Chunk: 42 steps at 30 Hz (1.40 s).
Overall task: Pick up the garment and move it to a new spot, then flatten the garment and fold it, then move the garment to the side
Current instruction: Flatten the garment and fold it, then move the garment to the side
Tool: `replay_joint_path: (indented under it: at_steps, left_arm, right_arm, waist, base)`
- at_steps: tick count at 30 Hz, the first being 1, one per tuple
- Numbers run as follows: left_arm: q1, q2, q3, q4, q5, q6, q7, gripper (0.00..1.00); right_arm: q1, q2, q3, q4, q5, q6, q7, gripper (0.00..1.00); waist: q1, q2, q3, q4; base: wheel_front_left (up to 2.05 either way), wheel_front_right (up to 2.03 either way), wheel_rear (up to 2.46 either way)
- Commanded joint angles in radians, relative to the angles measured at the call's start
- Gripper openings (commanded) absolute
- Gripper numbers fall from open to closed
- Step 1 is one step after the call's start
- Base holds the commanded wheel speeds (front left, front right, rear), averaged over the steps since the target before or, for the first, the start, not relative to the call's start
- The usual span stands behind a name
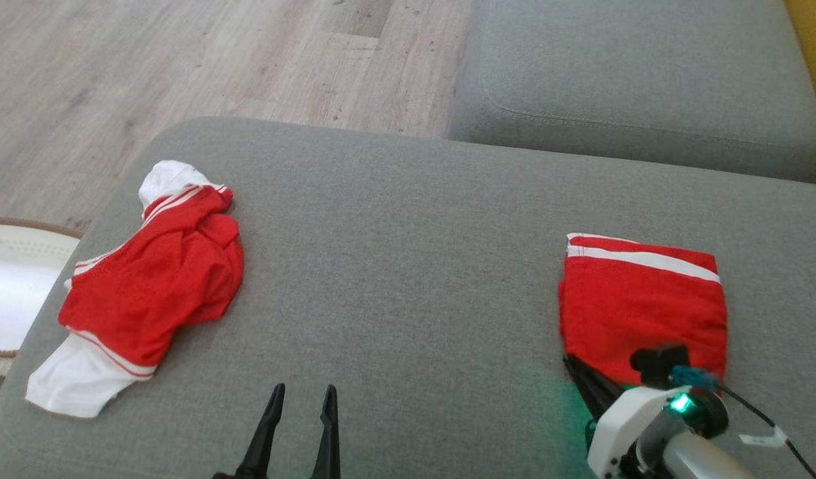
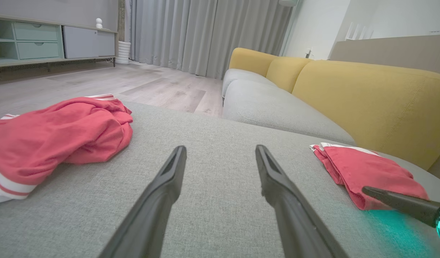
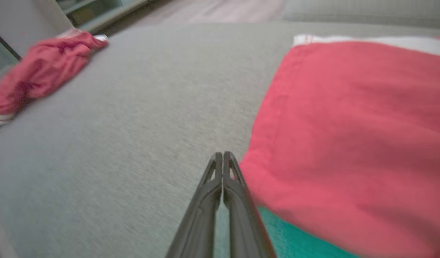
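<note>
- I count two red-and-white garments: the crumpled garment (image 1: 156,279) and the folded garment (image 1: 640,299).
- Two grey seat cushions: the near cushion (image 1: 408,233) and the far cushion (image 1: 634,73).
- Three yellow back cushions (image 2: 367,100) in my left wrist view.
- Two grippers: my left gripper (image 1: 301,396) and my right gripper (image 3: 223,154).

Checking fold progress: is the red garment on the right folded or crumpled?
Folded. The garment lies as a compact flat rectangle, stacked layers showing along its edge.
</note>
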Motion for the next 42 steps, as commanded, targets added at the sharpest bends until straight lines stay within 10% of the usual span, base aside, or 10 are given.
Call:
replay_joint_path:
  at_steps: [1, 3, 4, 5, 23, 42]
  left_arm:
    - [-0.049, -0.007, 0.021, -0.027, -0.006, -0.001, -0.008, 1.0]
    - [-0.046, -0.007, 0.026, -0.031, -0.009, 0.004, -0.008, 1.0]
    - [-0.045, -0.007, 0.029, -0.034, -0.01, 0.007, -0.008, 1.0]
    - [-0.044, -0.007, 0.031, -0.037, -0.011, 0.009, -0.008, 1.0]
    - [-0.025, -0.007, 0.093, -0.093, -0.005, 0.047, -0.008, 1.0]
    - [-0.023, -0.007, 0.098, -0.079, 0.024, 0.042, -0.008, 1.0]
  right_arm:
    - [-0.028, -0.03, 0.022, -0.047, 0.026, -0.001, -0.047, 0.0]
    - [-0.021, -0.05, 0.025, -0.071, 0.048, -0.001, -0.098, 0.05]
    - [-0.017, -0.06, 0.018, -0.082, 0.05, -0.001, -0.12, 0.87]
    - [-0.011, -0.068, 0.007, -0.098, 0.049, -0.001, -0.137, 1.0]
    - [0.374, 0.02, -0.547, -0.633, -0.236, -0.001, -0.165, 1.0]
    - [0.409, 0.048, -0.55, -0.66, -0.291, -0.001, -0.166, 1.0]
  waist:
    - [-0.0001, 0.0, -0.002, -0.009]
    - [-0.0001, 0.0, -0.007, -0.024]
    - [-0.0001, 0.0, -0.009, -0.033]
    - [-0.0001, 0.0, -0.013, -0.042]
    - [-0.0001, 0.0, -0.03, -0.163]
    - [-0.0001, 0.0, -0.02, -0.168]
  base:
    - [0.0, 0.0, 0.0]
    - [0.0, 0.0, 0.0]
    - [0.0, 0.0, 0.0]
    - [0.0, 0.0, 0.0]
    - [0.0, 0.0, 0.0]
    - [0.0, 0.0, 0.0]
